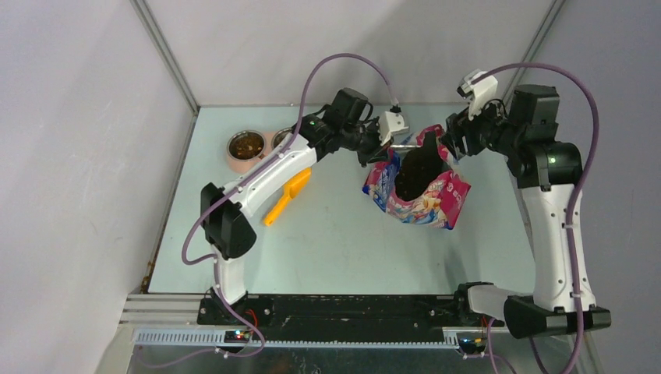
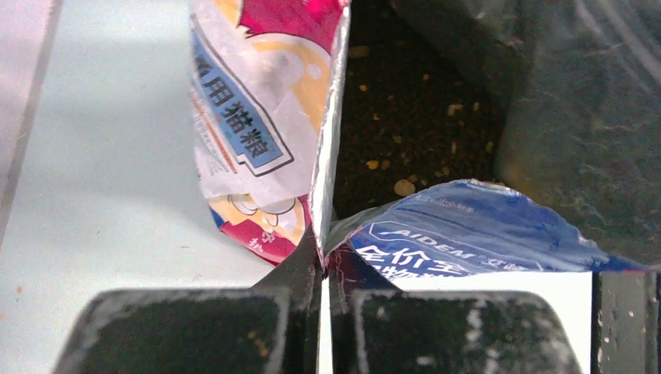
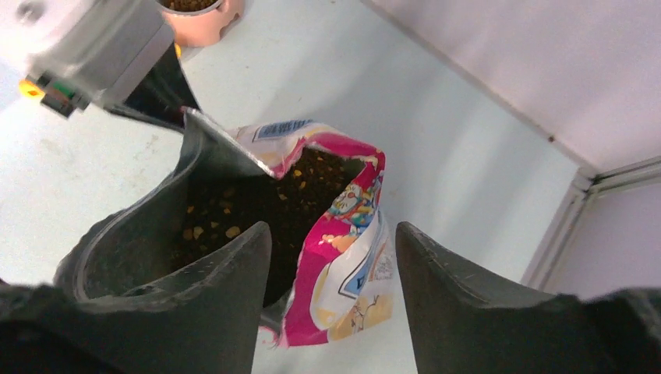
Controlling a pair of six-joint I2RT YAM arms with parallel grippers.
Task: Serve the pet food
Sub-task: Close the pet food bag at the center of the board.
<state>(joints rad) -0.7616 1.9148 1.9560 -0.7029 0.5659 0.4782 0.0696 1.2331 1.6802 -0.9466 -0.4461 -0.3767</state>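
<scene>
The pet food bag point(image 1: 425, 191), glossy blue, pink and red, stands open at the middle right of the table. Brown kibble point(image 2: 405, 117) shows inside its dark mouth, and the kibble point(image 3: 257, 195) also shows in the right wrist view. My left gripper point(image 1: 379, 153) is shut on the bag's left rim; in the left wrist view the left gripper point(image 2: 325, 261) pinches the foil edge of the bag point(image 2: 257, 109). My right gripper point(image 1: 452, 148) is above the bag's right rim, open, and the right gripper point(image 3: 334, 238) is clear of the pink edge of the bag point(image 3: 343, 257).
A pink double-bowl feeder point(image 1: 248, 146) stands at the back left with kibble in its left bowl; its right bowl is partly behind my left arm. An orange scoop point(image 1: 288, 195) lies on the table beside that arm. Grey walls close off the back and sides.
</scene>
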